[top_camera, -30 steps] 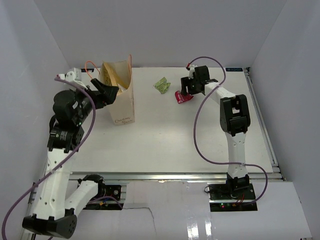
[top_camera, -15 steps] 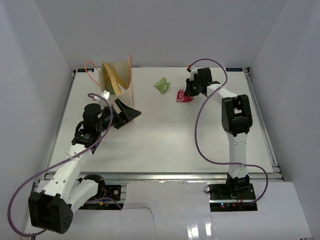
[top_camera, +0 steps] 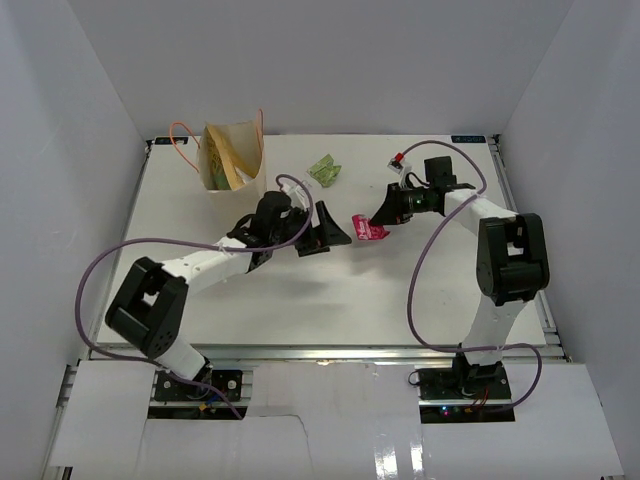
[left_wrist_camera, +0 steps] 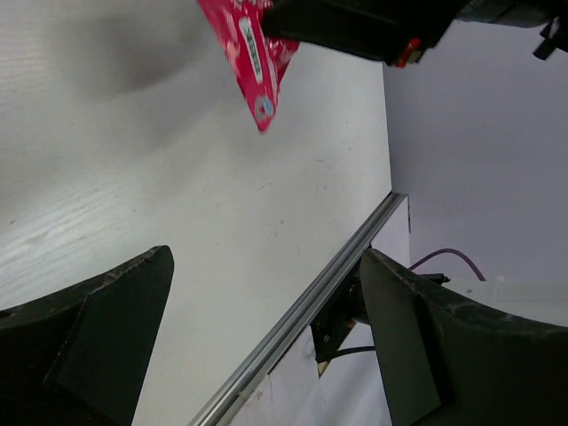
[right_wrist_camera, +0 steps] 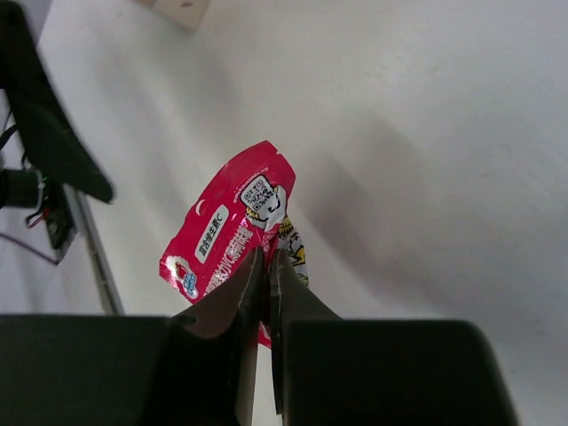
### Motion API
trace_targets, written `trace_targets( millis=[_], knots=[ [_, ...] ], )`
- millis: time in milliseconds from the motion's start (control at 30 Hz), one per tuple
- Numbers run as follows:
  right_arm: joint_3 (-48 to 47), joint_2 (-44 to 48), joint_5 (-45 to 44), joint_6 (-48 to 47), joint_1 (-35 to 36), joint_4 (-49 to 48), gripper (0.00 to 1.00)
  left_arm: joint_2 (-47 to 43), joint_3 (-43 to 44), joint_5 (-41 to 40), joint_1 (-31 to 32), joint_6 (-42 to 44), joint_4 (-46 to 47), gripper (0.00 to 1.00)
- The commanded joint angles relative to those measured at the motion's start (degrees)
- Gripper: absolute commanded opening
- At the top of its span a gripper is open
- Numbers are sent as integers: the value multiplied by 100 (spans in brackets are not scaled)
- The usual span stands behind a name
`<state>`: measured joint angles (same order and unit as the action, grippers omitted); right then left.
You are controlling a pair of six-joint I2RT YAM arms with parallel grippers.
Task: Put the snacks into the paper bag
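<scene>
Right pincer [right_wrist_camera: 266, 266] pinches glossy pink-red candy packet [right_wrist_camera: 226, 222], lifted off the white table [top_camera: 300, 290]. Left pincer [left_wrist_camera: 266, 257] spread wide, facing packet, not touching it.

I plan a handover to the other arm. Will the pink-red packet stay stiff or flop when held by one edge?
Probably floppy: the pink-red packet curls where the right gripper pinches its edge. Likely light, since that small pinch carries it. Its glossy film may slip.
</scene>
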<state>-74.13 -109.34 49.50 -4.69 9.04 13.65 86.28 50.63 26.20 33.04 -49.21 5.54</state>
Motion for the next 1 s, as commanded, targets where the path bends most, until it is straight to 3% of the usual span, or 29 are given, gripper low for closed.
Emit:
trace_targets(
  millis=[0,133,267,500,767,967],
  knots=[
    [416,597,1001,117,107,7,8,423,552,184,334,210,281,96],
    [882,1019,1132,337,212,-257,8,960,1018,228,651,263,290,96],
    [1049,1292,1273,591,265,-495,8,1259,1151,140,792,201,281,89],
    [1146,1459,1352,592,397,-495,8,1216,1133,-35,836,157,255,71],
    [1401,1767,1230,304,599,-434,8,1075,1080,-194,836,149,219,63],
    [1454,1907,1159,47,652,-258,11,1093,1072,-97,836,113,211,31]
  ],
)
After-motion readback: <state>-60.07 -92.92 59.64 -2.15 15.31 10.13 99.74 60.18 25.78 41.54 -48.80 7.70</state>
